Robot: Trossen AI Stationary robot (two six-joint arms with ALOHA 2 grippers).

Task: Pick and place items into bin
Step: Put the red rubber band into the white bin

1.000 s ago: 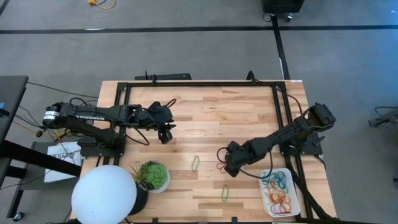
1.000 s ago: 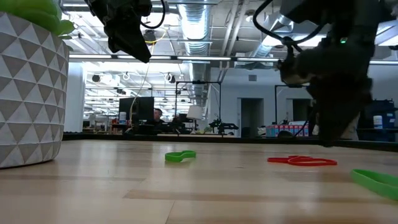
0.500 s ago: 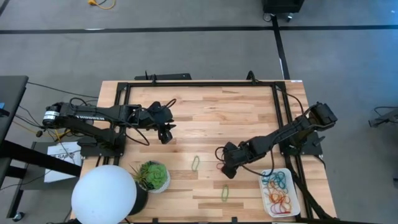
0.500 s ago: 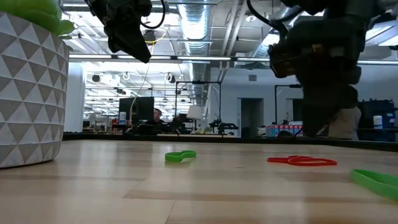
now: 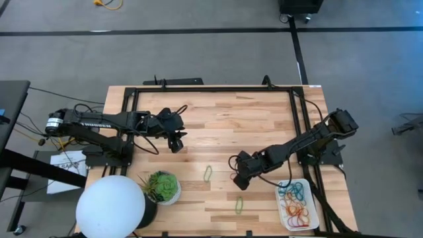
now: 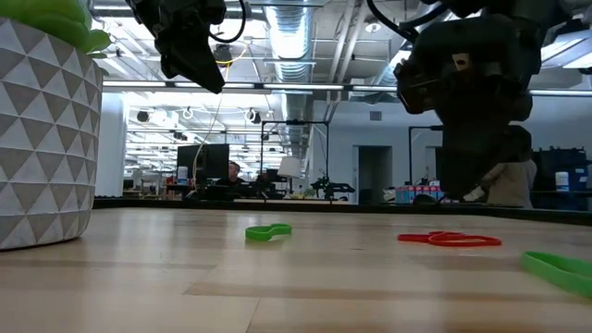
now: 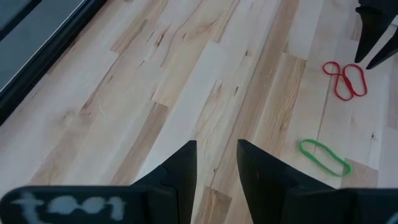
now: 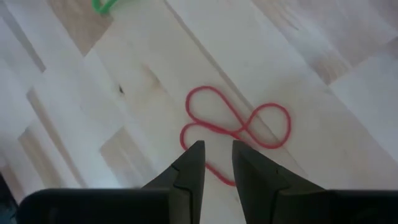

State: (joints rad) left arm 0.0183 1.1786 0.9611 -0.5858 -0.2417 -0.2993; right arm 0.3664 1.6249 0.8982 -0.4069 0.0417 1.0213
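The right gripper point(image 5: 236, 166) hangs low over the wooden table point(image 5: 218, 125), toward the right part of its front half, directly above a red rubber band point(image 8: 236, 130) twisted into a figure eight. In the right wrist view its two dark fingers point(image 8: 189, 168) stand slightly apart with a narrow gap between them, holding nothing, their tips just above the near loop of the red band. In the low view this band lies flat on the wood beneath the right arm.

A green rubber band point(image 5: 207, 173) lies near the middle of the table's front half, just beside a potted plant point(image 5: 163, 186). A second green rubber band point(image 5: 239, 205) lies close to the front edge, between the plant and the bin.

The bin point(image 5: 314, 213), a shallow white tray, sits at the table's front right corner and holds a tangle of teal, yellow, red and orange bands point(image 5: 295, 201).

The left gripper point(image 5: 176, 144) is raised above the left part of the table, well apart from the bands; its fingers point(image 7: 180, 171) are parted by a small gap and empty. A large white round lamp point(image 5: 110, 207) stands at the front left corner.
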